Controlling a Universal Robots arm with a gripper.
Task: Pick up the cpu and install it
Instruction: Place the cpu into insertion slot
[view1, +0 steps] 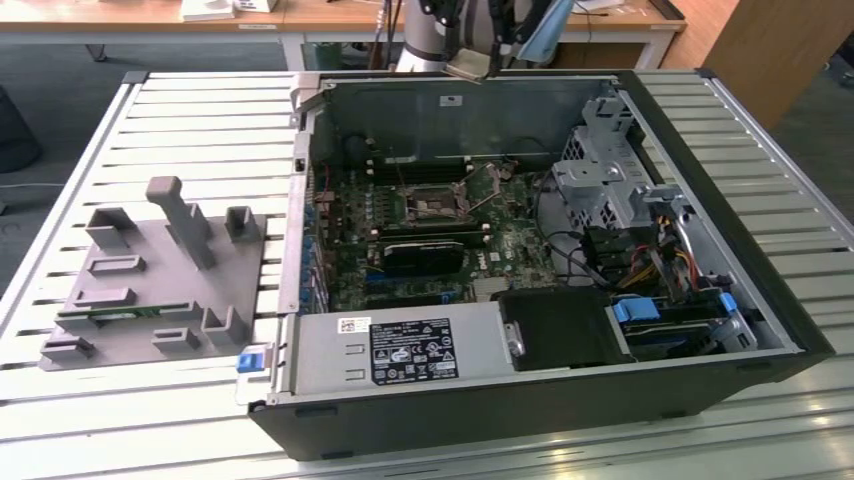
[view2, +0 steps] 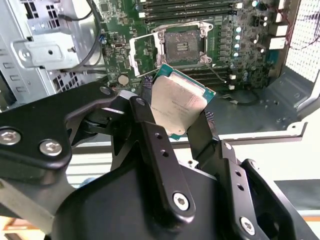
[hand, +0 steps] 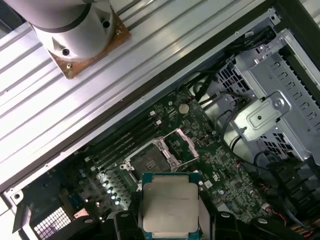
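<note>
The cpu (view2: 178, 106) (hand: 169, 205), a flat square chip with a silver-grey top and greenish rim, sits clamped between the two black fingers of my gripper (view2: 172, 117) (hand: 170, 220). In the exterior view the cpu (view1: 470, 64) hangs high above the rear wall of the open computer case (view1: 534, 400). The motherboard's socket (view1: 434, 205) (view2: 182, 46) (hand: 152, 161) lies open below, its metal retention frame (hand: 181, 144) swung up beside it. The chip is well above the socket and apart from it.
Inside the case are a black heatsink block (view1: 420, 255), a grey drive cage (view1: 601, 185) (hand: 270, 117), cables (view1: 587, 255) and a power supply (view1: 400, 350). A grey fixture tray (view1: 154, 280) rests on the slatted table at the exterior view's left. The arm's base (hand: 75, 30) stands behind the case.
</note>
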